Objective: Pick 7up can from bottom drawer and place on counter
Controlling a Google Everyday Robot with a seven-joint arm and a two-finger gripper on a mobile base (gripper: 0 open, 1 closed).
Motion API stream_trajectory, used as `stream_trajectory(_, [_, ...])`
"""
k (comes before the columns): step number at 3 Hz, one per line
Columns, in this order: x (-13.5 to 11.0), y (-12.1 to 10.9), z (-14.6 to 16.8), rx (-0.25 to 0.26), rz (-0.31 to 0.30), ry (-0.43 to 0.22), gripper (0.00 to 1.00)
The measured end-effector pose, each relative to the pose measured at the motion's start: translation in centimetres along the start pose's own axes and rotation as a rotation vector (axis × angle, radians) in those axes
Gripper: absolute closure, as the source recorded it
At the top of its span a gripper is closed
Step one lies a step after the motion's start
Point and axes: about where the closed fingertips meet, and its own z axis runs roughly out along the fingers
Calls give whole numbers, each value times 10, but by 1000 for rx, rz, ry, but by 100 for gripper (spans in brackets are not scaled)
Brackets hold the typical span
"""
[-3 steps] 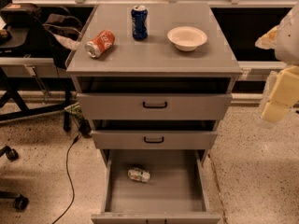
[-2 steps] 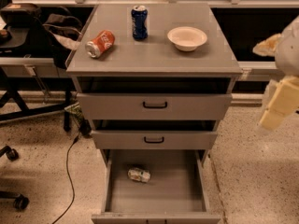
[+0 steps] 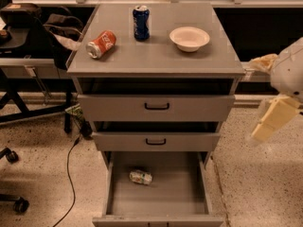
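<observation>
The 7up can point(image 3: 141, 177), pale silver with green marks, lies on its side on the grey floor of the open bottom drawer point(image 3: 189, 197), left of centre. The counter point(image 3: 156, 56) is the grey cabinet top. My gripper point(image 3: 273, 119) hangs at the right edge of the camera view, beside the cabinet a little above counter height, well right of and above the can. It holds nothing that I can see.
On the counter an orange can point(image 3: 101, 44) lies on its side, a dark blue can point(image 3: 141, 22) stands upright and a white bowl point(image 3: 189, 38) sits at the right. Two upper drawers with black handles stand slightly open. A chair point(image 3: 28, 41) and a cable point(image 3: 68, 174) are at the left.
My gripper has moved slightly down and to the left along the right edge. The cans, bowl and drawers have not moved.
</observation>
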Motion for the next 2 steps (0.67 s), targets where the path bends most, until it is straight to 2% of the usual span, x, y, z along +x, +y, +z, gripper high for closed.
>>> stream_trajectory(1, [10,1,31,23,79,-20,0])
stream_trajectory(2, [20,6,72,38,191,-4,0])
